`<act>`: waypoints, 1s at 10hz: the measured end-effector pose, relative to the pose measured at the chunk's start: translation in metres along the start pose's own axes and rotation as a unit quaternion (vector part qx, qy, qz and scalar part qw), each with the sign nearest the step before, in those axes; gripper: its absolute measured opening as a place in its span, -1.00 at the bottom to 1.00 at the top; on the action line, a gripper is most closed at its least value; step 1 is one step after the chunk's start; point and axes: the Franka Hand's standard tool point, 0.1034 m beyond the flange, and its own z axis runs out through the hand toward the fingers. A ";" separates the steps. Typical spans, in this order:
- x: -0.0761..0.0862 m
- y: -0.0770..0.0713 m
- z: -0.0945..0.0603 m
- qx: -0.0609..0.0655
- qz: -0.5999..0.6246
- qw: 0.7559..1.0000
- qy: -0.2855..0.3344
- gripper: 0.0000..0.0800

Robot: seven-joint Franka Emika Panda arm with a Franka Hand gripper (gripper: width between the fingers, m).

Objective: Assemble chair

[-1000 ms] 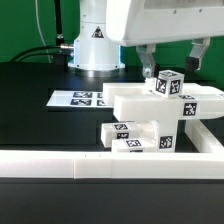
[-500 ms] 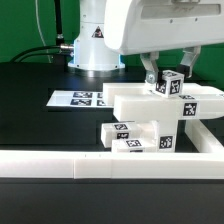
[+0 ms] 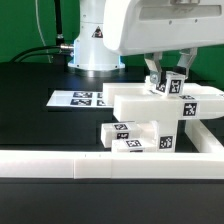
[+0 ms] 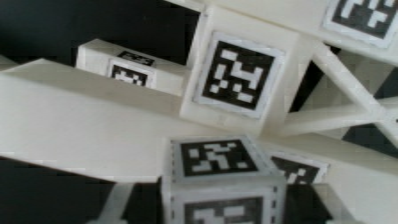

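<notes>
Chair's approx part-built afaict: I've got the gripper point(image 3: 169, 75) jaws clamped on the small white tagged plastic cube point(image 3: 170, 86) atop the stacked white plastic panels point(image 3: 135, 100), w/ more joining left.

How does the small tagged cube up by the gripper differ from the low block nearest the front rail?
The cube sits at the top of the pile, between the fingers of the gripper; the front block lies low, just behind the rail, clear of the gripper. The cube is compact, about as tall as wide; the front block is longer and flatter. Both are white with black-and-white square tags.
</notes>
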 end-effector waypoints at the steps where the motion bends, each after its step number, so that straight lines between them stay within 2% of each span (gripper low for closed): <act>1: 0.000 0.000 0.000 0.000 0.002 1.000 0.000 -0.30; 3: 0.000 0.000 0.000 0.002 0.091 0.996 0.001 -0.30; 4: -0.002 0.002 0.000 0.015 0.175 0.985 0.000 -0.29; 5: -0.003 0.003 0.000 0.020 0.221 0.975 0.002 -0.29; 7: -0.002 0.004 0.001 0.032 0.356 0.934 0.005 -0.29; 8: -0.002 0.005 0.001 0.037 0.368 0.929 0.007 -0.29; 10: -0.001 0.003 0.000 0.038 0.439 0.897 0.005 -0.29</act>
